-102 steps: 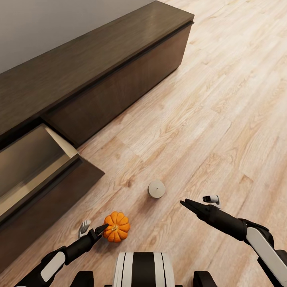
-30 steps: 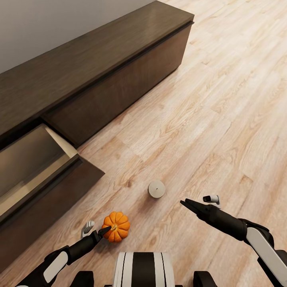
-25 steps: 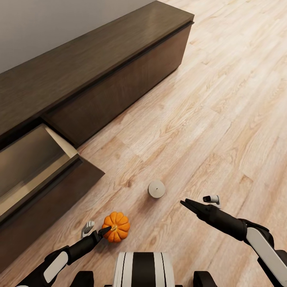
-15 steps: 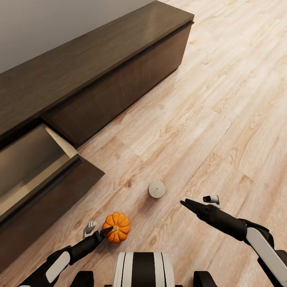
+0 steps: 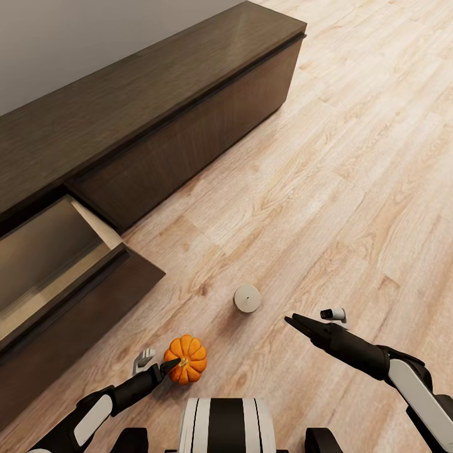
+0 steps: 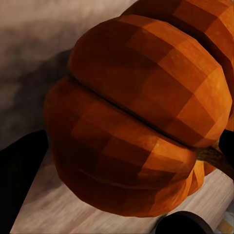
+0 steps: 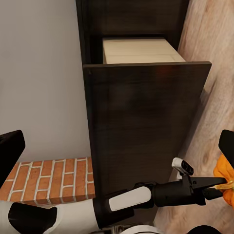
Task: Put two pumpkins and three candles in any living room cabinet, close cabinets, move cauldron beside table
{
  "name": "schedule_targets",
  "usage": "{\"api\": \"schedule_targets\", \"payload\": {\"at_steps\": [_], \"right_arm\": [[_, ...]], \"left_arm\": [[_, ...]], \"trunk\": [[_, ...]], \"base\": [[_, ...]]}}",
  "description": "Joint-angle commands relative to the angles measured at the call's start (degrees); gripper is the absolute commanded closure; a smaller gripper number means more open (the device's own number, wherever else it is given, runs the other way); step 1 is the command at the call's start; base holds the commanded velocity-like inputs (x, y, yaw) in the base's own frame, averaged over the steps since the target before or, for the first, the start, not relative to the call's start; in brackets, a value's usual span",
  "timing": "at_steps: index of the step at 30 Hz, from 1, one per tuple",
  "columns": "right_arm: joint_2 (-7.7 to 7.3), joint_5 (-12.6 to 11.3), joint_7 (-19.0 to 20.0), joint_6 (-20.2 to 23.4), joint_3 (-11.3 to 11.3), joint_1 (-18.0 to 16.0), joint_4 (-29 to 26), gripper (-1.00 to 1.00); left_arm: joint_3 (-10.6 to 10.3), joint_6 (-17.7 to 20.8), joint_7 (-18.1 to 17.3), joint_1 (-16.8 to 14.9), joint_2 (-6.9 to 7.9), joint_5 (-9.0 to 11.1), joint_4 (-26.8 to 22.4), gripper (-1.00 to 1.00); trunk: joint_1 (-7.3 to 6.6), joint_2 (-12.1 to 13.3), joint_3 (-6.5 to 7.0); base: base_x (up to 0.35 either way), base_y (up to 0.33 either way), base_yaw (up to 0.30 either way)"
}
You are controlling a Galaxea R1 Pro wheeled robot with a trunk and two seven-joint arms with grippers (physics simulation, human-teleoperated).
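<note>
A small orange pumpkin (image 5: pixel 189 358) sits on the wood floor just in front of my base. My left gripper (image 5: pixel 171 363) reaches its dark stem from the left. In the left wrist view the pumpkin (image 6: pixel 141 117) looms very close between the dark fingers (image 6: pixel 19 170), which stand apart at its sides. One pale candle (image 5: pixel 247 298) stands on the floor further out. My right gripper (image 5: pixel 290 319) hovers open to the right of the candle, holding nothing. The dark-brown cabinet (image 5: pixel 157 107) runs along the wall, and its left drawer (image 5: pixel 56 264) is pulled out. The cauldron is out of view.
Bare wood floor (image 5: pixel 352 157) stretches to the right of the cabinet. The right wrist view looks across at the open drawer front (image 7: pixel 146 126), my left arm (image 7: pixel 161 195), the pumpkin's edge (image 7: pixel 225 183) and a brick patch (image 7: pixel 48 185) low on the wall.
My left gripper has crept a little toward the pumpkin's stem, and the pumpkin has shifted slightly to the right. The right arm, candle and drawer have stayed put.
</note>
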Motion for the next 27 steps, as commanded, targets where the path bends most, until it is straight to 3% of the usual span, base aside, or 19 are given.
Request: {"api": "schedule_targets", "payload": {"at_steps": [1,23,27], "right_arm": [[-0.06,-0.41,-0.07,0.33,0.06,-0.03,0.01,-1.00],[0.00,-0.41,-0.07,0.33,0.06,-0.03,0.46,-1.00],[0.00,-0.41,-0.07,0.29,0.04,-0.03,0.95,-1.00]], "left_arm": [[-0.34,0.10,0.12,0.00,0.04,-0.06,0.07,1.00],[-0.28,0.10,-0.03,0.00,0.13,-0.02,0.05,1.00],[-0.32,0.10,-0.08,0.00,0.13,-0.03,0.05,1.00]], "trunk": [[0.00,-0.01,-0.03],[0.00,-0.01,-0.03],[-0.10,0.04,0.86]], "base": [[0.000,0.000,0.000],[0.000,0.000,0.000],[0.000,0.000,0.000]]}}
